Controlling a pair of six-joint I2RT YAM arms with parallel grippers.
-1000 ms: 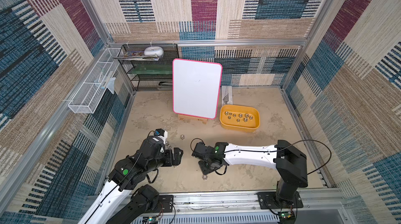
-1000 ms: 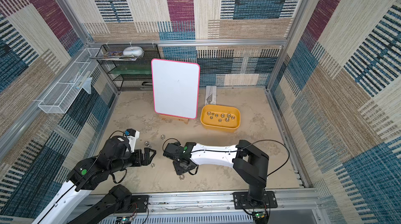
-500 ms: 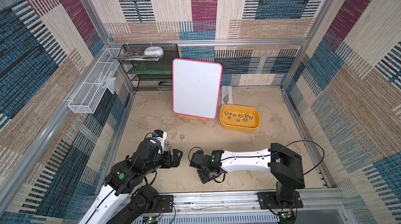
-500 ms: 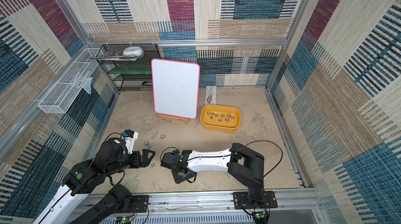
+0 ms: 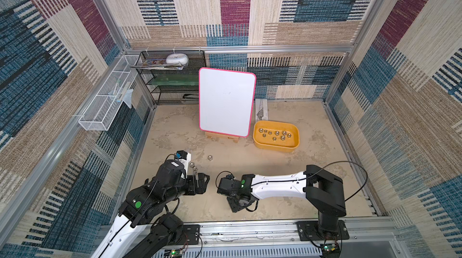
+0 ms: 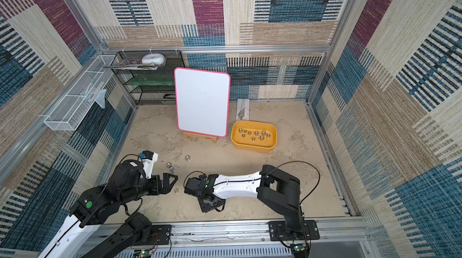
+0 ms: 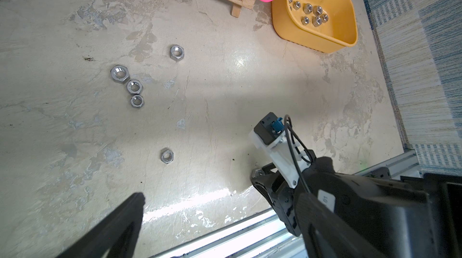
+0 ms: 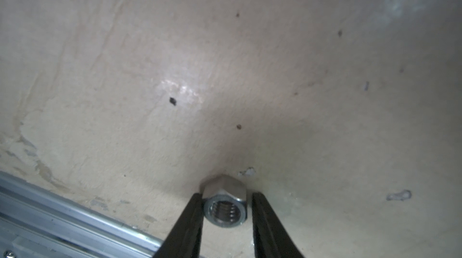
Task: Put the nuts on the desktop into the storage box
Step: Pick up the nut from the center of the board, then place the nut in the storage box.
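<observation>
Several silver nuts lie in the yellow storage box [image 5: 275, 147] [image 6: 253, 147] at the back right. Loose nuts rest on the beige desktop [image 5: 250, 164]: one alone [image 5: 210, 157], a close cluster [image 5: 193, 166] [image 7: 134, 86], and one [image 6: 176, 190] [image 7: 167, 155] just off my left gripper [image 5: 203, 181] [image 7: 225, 209], which hovers wide open and empty. My right gripper [image 5: 235, 206] [image 8: 226, 195] points down near the front rail, its jaws straddling a nut [image 8: 225, 209]. One finger touches that nut; a thin gap shows at the other.
A pink-rimmed whiteboard [image 5: 226, 101] on a wooden stand rises beside the box. A black mesh rack [image 5: 172, 81] fills the back left corner and a white wire basket [image 5: 105, 109] hangs on the left wall. The aluminium front rail [image 5: 250, 226] runs close in front of my right gripper.
My right gripper has dropped toward the front rail onto a nut and its jaws have narrowed around it. The left arm has drawn back slightly, still open.
</observation>
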